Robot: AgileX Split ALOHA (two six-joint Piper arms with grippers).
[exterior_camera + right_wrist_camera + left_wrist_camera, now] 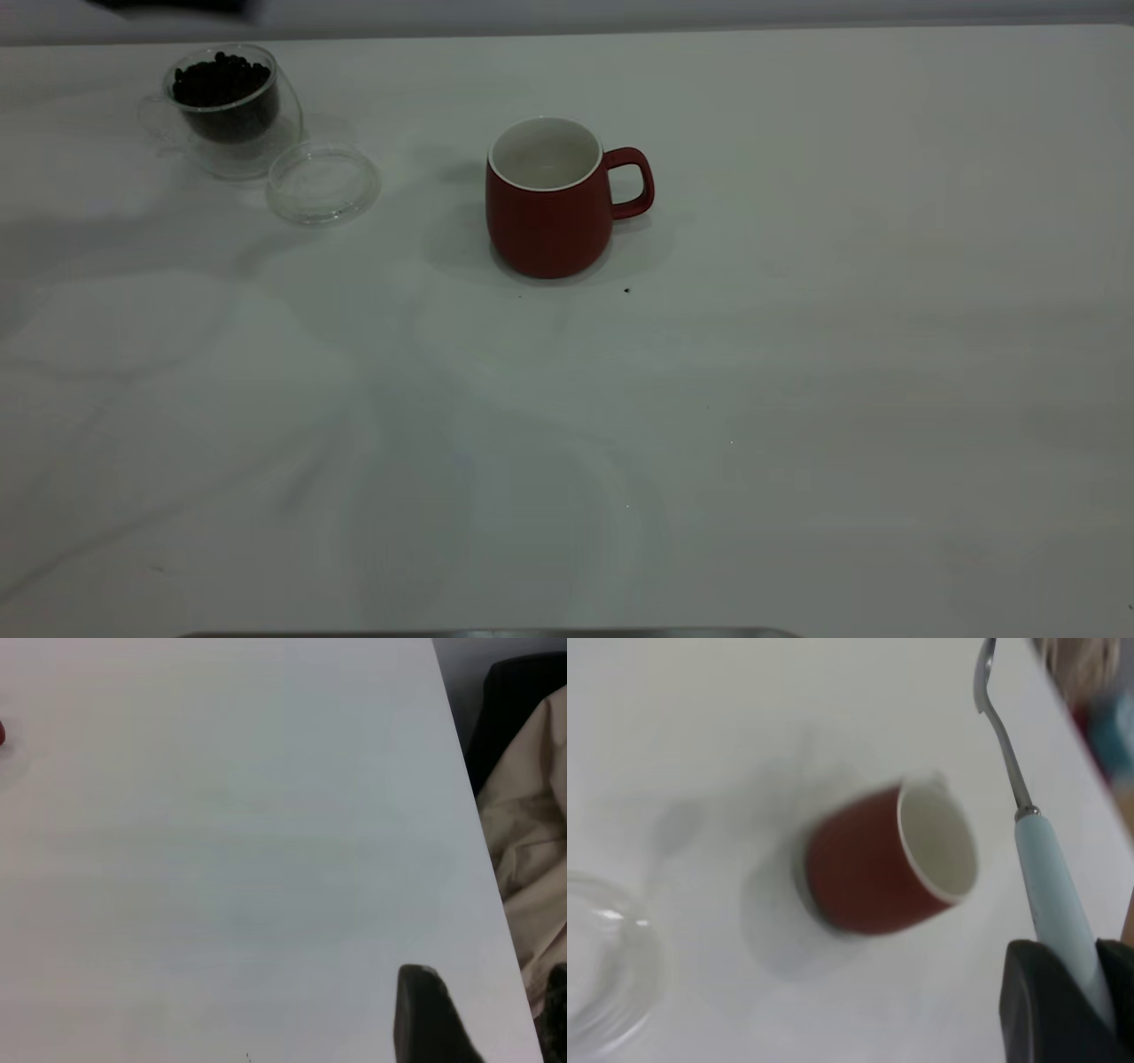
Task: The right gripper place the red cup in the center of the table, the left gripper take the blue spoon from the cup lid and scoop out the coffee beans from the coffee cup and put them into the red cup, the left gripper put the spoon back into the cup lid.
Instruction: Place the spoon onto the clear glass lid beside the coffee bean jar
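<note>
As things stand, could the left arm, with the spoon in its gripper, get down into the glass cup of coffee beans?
Probably yes. The coffee cup stands uncovered, its cup lid lying beside it on the table, and nothing hangs over the coffee beans. The left gripper grips the blue spoon by its handle, bowl pointing outward.

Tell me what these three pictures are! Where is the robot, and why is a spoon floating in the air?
They show one moment from three cameras. The big picture looks down on a white table. On it stand a red cup, a glass coffee cup full of dark coffee beans, and its clear cup lid lying empty beside it. The robot has two arms, both outside that picture. The other two cameras ride on the arms' wrists. The spoon is not floating: the left hand pinches the blue spoon by its handle above the red cup. The spoon's bowl runs out of the picture. The right hand hangs over bare table, holding nothing I can see.
</note>
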